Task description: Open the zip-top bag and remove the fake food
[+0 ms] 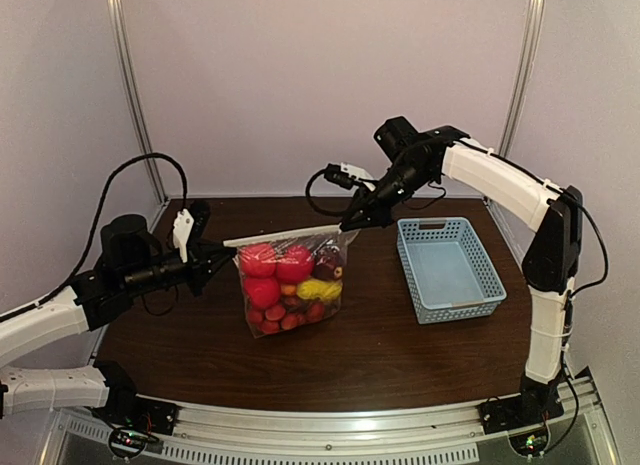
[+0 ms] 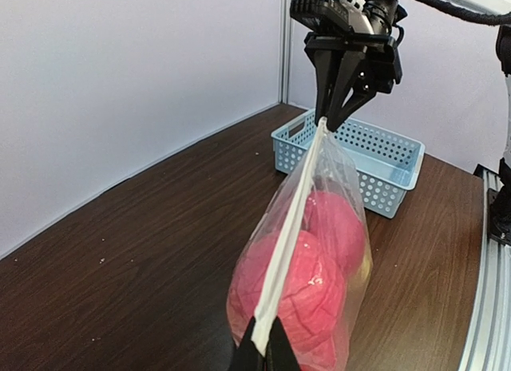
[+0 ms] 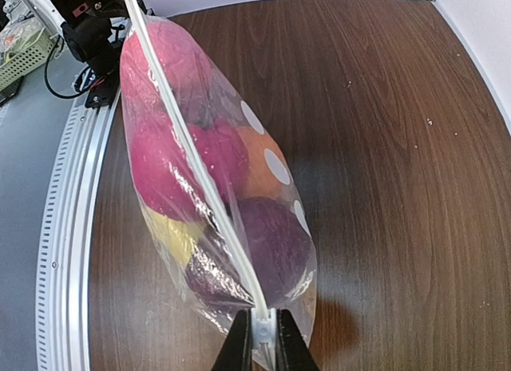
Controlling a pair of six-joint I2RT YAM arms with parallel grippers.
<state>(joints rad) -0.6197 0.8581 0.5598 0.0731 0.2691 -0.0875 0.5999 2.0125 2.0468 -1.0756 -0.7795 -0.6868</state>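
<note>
Left arm [image 1: 60,320]: reaches in low from the left edge of the counter [image 1: 400,360], forearm near level, wrist pointing right toward the bag.
Left end effector [image 1: 224,245]: fingers pinched shut on the left end of the zip strip [image 1: 285,233]; in the left wrist view the black tips meet on the white strip at the bottom of the frame.
Right arm [image 1: 500,180]: raised high, elbow up at the right edge, forearm slanting down and left over the far part of the counter.
Right end effector [image 1: 348,223]: clamped on the right end of the same strip, tips angled downward.
Zip-top bag [image 1: 292,280]: hangs between the two end effectors at mid-counter, strip pulled taut, its right end a little higher. The strip reads as one white line with no gap showing. Clear film, white dots visible in the right wrist view. Cannot tell whether its bottom touches the counter.
Fake food [image 1: 285,285]: all inside the bag. Large red pieces at the top left, dark purple at the upper right, yellow below that, orange in the middle, smaller red ones at the bottom.
Basket [image 1: 450,270]: light blue, on the counter right of the bag, apart from it.
</note>
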